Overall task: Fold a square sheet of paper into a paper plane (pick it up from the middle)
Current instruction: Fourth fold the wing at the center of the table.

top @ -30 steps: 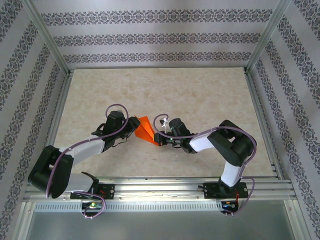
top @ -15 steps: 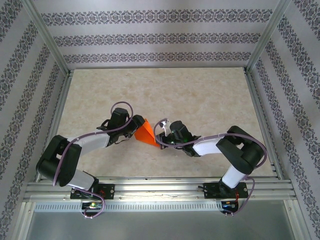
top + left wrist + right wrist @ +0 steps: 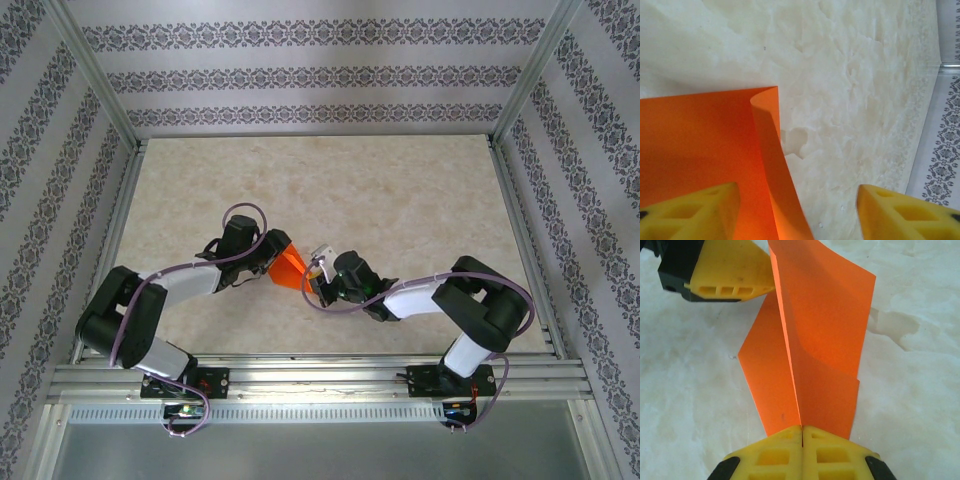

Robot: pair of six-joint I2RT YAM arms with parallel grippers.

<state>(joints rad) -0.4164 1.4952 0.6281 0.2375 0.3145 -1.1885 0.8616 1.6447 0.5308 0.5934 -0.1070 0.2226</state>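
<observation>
Left side first: your left gripper (image 3: 797,199) is released, jaws well apart, nothing clamped. One yellow finger (image 3: 705,210) sits touching the paper sheet (image 3: 700,150). The other is over bare table (image 3: 850,75).

Centre: the sheet lies on the table between your two grippers, part flat and part raised. From the left wrist, a flap curls up along its edge inside the open jaws, close to the finger on the paper.

Right side: your right gripper (image 3: 802,432) is clenched on the sheet's near edge at the crease, fingertips together. The panel stands upright from that pinch.

Step, as it reads: mid-fold, crease pinned, wing not yet laid down.

Next move likely calls for the left jaws to take or press the raised flap after the right lets go. Go lightly, since thin paper may slip or buckle.
</observation>
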